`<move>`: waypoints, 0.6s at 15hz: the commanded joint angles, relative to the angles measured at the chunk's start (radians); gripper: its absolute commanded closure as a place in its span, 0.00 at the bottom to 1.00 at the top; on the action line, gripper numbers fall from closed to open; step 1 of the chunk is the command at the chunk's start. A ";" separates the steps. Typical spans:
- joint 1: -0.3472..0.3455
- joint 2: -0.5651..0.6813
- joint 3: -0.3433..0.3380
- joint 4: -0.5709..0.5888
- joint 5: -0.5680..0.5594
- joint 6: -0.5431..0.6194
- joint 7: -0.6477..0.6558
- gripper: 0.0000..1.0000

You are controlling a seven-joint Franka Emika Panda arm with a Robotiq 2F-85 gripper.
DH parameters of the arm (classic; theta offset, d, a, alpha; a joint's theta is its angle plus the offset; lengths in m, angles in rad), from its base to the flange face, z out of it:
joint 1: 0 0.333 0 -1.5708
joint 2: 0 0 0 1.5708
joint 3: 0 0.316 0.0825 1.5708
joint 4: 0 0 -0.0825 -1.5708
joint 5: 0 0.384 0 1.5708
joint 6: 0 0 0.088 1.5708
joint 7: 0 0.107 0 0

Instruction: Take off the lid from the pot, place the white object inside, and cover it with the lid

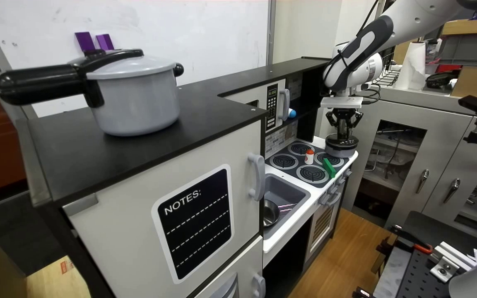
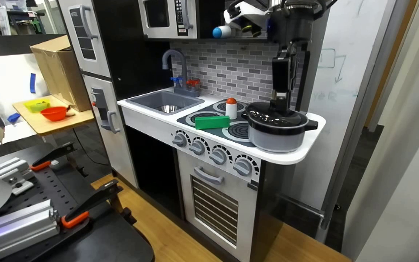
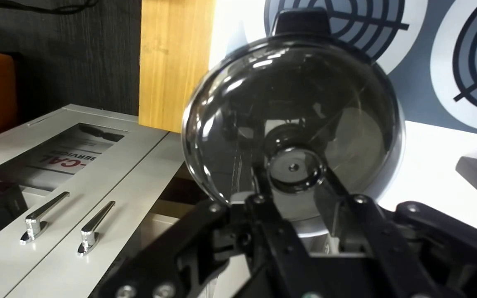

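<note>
green block (image 2: 212, 122), red bowl (image 2: 54, 114)

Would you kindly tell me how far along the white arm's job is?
Done: the black gripper is in place over the low grey pot.
In hand: it grips the knob of the glossy dark lid, which sits on the pot.
Left: lifting the lid, presumably putting in the white, red-topped shaker standing outside, and covering.

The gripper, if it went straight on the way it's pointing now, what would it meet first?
Probably the lid, just below, with the pot under it; the gripper appears shut on the knob, though any gap beneath is hard to judge.
</note>
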 commanded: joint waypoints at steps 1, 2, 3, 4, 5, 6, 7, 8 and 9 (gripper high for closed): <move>0.012 -0.006 -0.016 -0.008 -0.008 0.012 -0.015 0.92; 0.012 -0.008 -0.016 -0.010 -0.010 0.012 -0.015 0.92; 0.014 -0.012 -0.017 -0.012 -0.012 0.012 -0.014 0.92; 0.016 -0.017 -0.017 -0.016 -0.017 0.013 -0.014 0.92; 0.021 -0.028 -0.019 -0.024 -0.027 0.019 -0.012 0.92; 0.023 -0.036 -0.020 -0.029 -0.036 0.023 -0.012 0.92; 0.027 -0.044 -0.022 -0.033 -0.047 0.027 -0.010 0.92; 0.030 -0.057 -0.022 -0.037 -0.058 0.028 -0.011 0.92; 0.032 -0.069 -0.021 -0.041 -0.070 0.030 -0.011 0.92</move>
